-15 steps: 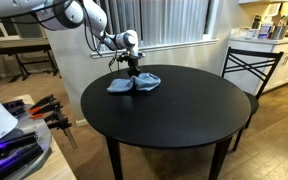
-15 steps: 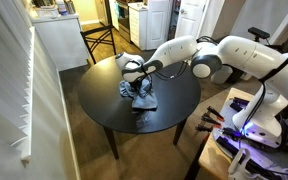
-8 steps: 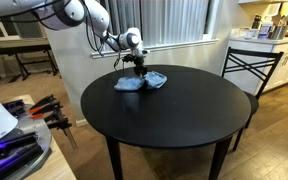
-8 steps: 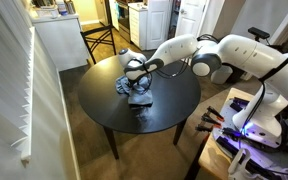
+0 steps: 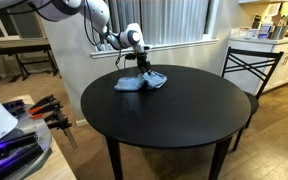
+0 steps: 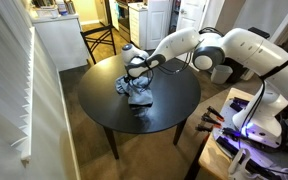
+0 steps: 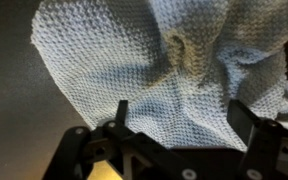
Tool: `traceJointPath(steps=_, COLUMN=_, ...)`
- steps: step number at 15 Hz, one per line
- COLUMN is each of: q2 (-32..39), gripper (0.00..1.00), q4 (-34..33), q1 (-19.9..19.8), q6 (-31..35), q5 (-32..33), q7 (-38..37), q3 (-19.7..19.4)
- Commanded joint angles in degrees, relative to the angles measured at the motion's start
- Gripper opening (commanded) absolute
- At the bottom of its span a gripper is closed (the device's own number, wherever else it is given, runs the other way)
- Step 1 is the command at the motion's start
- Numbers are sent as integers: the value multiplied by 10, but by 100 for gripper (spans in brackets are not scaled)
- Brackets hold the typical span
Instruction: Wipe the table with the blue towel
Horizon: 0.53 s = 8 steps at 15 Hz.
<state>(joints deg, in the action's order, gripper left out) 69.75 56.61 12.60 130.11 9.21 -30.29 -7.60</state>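
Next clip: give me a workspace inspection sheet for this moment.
Surface: round black table, bare apart from the towel.
Job's things: blue towel, rumpled, near the table edge on the blinds side.
Clutter: nothing seen on the table.
Grippers: gripper open, fingers spread over the towel.
Cables: nothing seen on the table.
Surroundings: black chair beside the table, window blinds behind, red-handled tools off to the side.

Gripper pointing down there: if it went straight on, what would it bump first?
Most likely the blue towel, filling the wrist view beyond the open gripper; the table lies beneath.
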Motion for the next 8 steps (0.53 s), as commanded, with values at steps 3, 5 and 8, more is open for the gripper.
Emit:
traceJointPath(steps=3, q2=-17, gripper=100, q4=26, q1=4, q6=10, q5=-8, q7=-2, q3=-8)
traceJointPath(steps=5, q2=-21, gripper=100, q4=33, q1=5, q6=10, q5=-7, q7=-2, q3=-8)
traceJointPath(steps=8, q2=-22, gripper=100, q4=34, q1=5, q6=11, q5=-7, q7=-2, q3=-8)
